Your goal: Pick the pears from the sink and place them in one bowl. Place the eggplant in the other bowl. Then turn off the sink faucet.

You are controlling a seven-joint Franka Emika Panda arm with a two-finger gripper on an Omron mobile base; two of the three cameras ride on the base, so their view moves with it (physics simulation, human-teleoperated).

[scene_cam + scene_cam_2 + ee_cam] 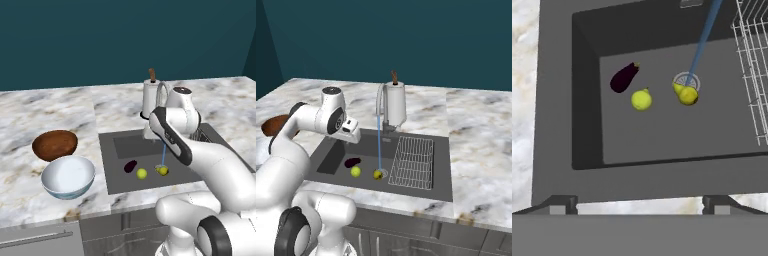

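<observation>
The gripper (639, 202) hangs above the sink (587, 125) with its fingers spread wide and nothing between them. On the basin floor the eggplant (624, 77) lies just beside one pear (641, 100); the other pear (686, 94) sits on the drain under the faucet (379, 100) stream, apparently touching it. The wooden bowl (55, 145) and white-and-blue bowl (68, 177) stand together on the counter (45, 110).

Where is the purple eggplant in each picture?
Left base view: eggplant on the sink floor, left of both pears.
Right base view: eggplant at the basin's left, above the nearer pear.
Hand view: eggplant upper left of the pears.
Shared landmark: the water stream over the drain.
</observation>
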